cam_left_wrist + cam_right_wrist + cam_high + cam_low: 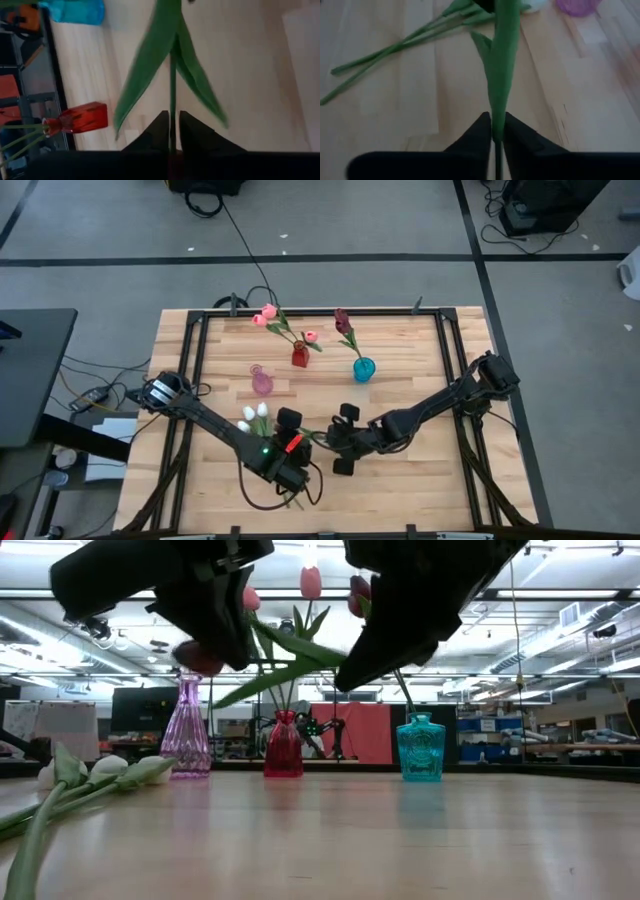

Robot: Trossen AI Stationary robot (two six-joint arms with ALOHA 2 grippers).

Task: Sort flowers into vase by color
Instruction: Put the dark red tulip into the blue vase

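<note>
- Left gripper [171,131] has its fingers closed on a green stem [173,90] above the surface [420,480]
- Right gripper [496,131] pinches the same stem
- White tulips [254,416] lie beside the pink vase [261,383]

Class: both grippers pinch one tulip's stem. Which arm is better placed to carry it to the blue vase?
Probably the right. The right gripper is shut on the tulip and, seen from above, lies nearer the blue vase. The left gripper sits farther off.
</note>
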